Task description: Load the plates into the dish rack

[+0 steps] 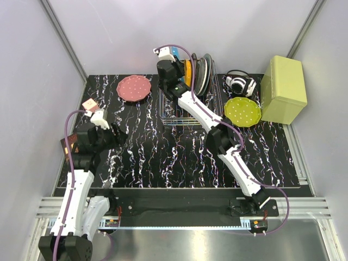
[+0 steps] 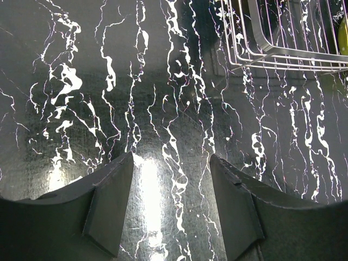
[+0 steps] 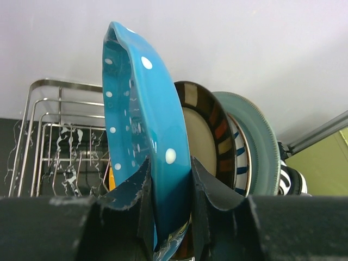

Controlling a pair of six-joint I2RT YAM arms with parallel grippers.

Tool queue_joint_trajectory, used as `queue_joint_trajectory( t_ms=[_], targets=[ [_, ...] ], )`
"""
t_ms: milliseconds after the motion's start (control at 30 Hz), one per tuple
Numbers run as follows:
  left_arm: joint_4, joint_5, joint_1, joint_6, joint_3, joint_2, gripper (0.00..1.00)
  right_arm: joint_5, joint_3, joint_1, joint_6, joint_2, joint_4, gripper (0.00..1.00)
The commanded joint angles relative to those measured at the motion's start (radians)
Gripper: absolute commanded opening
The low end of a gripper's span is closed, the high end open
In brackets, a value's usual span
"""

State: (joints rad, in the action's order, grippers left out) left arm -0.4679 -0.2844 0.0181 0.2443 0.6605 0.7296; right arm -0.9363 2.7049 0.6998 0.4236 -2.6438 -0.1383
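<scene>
Blue plate [image 3: 142, 130], pinched by the right gripper [image 3: 169, 182] over the dish rack [image 3: 33, 103], risked knocking the racked striped plate [image 3: 209, 117]; left gripper [image 2: 171, 187] gaped empty.

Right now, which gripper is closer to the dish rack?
Right. The right gripper holds the blue plate at the dish rack; the left gripper is open above the table, off to the rack's left.

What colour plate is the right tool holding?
A blue plate with white dots; best in right wrist view.
</scene>
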Motion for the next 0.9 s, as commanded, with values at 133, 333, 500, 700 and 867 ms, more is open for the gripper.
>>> queue_joint_trajectory(
  t_ms=[133, 333, 500, 700, 867],
  targets=[
    [0.066, -0.029, 0.003, 0.01, -0.002, 0.007, 0.63, -0.099, 0.055, 0.012, 0.038, 0.01, 0.221, 0.0],
    [0.064, -0.032, 0.006, 0.009, -0.012, 0.004, 0.63, -0.09, 0.05, 0.007, 0.017, -0.015, 0.209, 0.0],
    [0.066, -0.03, 0.009, 0.007, -0.019, 0.008, 0.64, -0.081, 0.027, 0.006, -0.011, -0.021, 0.192, 0.0],
    [0.066, -0.027, 0.011, 0.018, -0.022, 0.011, 0.69, -0.085, 0.021, 0.004, -0.026, -0.05, 0.187, 0.0],
    [0.015, 0.057, 0.013, 0.027, 0.008, 0.028, 0.99, -0.088, 0.01, 0.004, -0.039, -0.073, 0.187, 0.0]
  ],
)
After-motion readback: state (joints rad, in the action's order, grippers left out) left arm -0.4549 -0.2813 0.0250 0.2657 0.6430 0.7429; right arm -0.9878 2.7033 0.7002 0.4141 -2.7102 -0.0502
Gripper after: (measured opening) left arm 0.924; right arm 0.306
